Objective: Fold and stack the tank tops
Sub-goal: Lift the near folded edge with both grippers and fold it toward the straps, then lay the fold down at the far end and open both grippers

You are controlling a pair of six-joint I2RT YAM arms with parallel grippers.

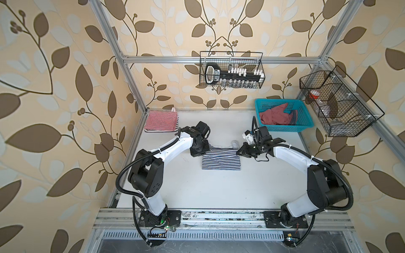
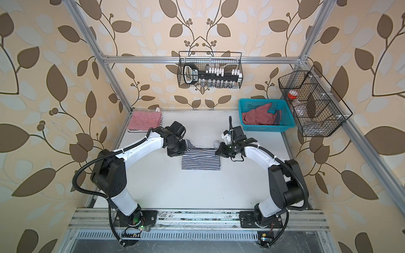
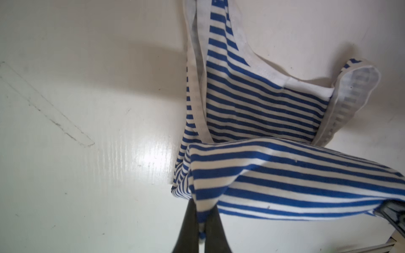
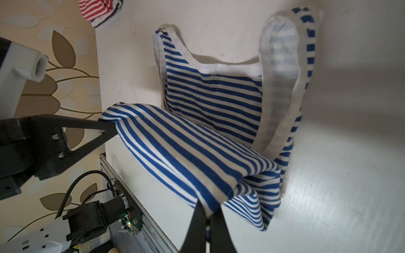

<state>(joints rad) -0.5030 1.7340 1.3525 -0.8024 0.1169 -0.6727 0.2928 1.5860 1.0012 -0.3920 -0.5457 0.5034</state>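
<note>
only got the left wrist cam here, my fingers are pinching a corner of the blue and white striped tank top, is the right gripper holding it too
observer: yes, the right gripper is shut on the opposite hem corner of the navy-and-white striped tank top.
operator: ok, anything left to fold
observer: a crumpled dusty red tank top sits in the turquoise plastic basket at the table's far right.
</note>
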